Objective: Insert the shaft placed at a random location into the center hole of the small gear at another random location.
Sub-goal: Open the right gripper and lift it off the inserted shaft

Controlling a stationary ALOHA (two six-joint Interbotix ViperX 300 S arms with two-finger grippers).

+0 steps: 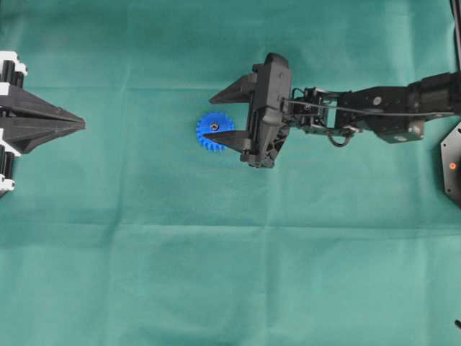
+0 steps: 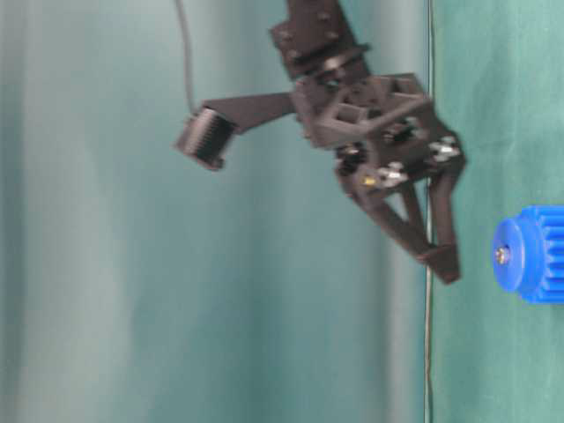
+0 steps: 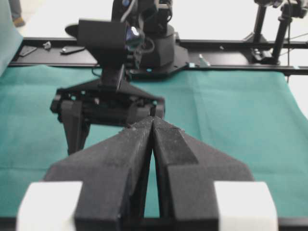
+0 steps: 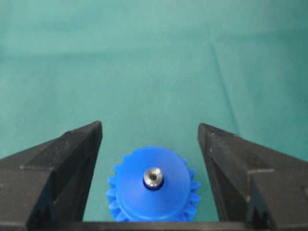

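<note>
The right tool (image 1: 217, 114) stands wide open and holds nothing; its two fingers flank the small gear (image 4: 152, 185) without touching it, which I judge fits a release after insertion. The shaft (image 4: 153, 176) sits upright in the center hole (image 4: 153, 184) of the hub, its silver top standing just above the blue plastic. The gear lies flat on the green bench (image 1: 144, 274).

The left tool (image 3: 153, 126) is closed, empty, and rests well apart at the edge. The right wrist view shows the pin seated clearly. From overhead, one finger partly covers the gear (image 1: 211, 130). The table-level view shows the fingertips apart from the gear, not touching it.
</note>
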